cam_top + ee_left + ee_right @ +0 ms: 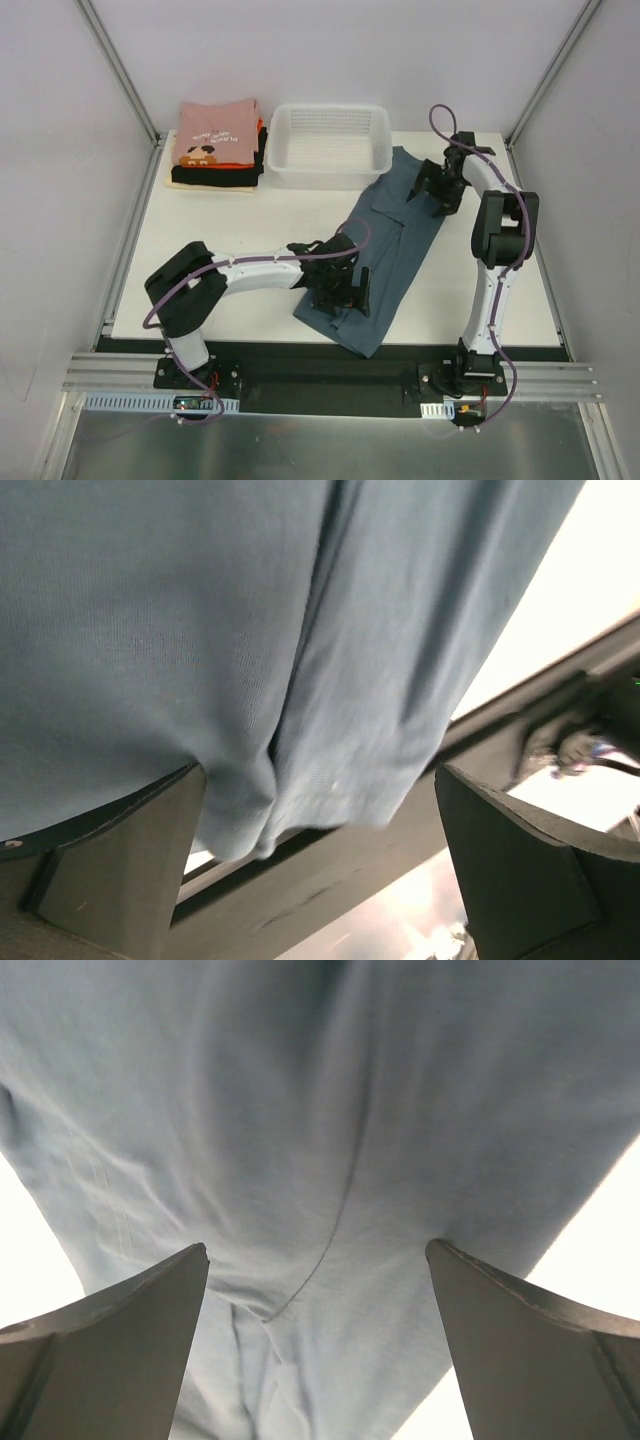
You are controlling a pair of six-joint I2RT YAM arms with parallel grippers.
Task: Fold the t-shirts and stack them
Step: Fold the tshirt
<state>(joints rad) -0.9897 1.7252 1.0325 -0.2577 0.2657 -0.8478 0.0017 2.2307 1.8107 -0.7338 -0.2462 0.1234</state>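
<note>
Creased slate tee (395,250) is laid beside the mesh basket (330,150); left gripper (345,292) and right gripper (433,190) are seen splayed, seemingly empty.

White mesh basket (325,176), seemingly plastic, on table (230,225).

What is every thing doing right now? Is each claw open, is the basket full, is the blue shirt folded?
Blue-grey t-shirt: lying in a long rumpled strip, not folded small yet.
Stack of t-shirts: folded and piled, pink one on top.
White basket: upright, empty.
Left claw: open, over the shirt's near end.
Right claw: open, over the shirt's far end.
</note>
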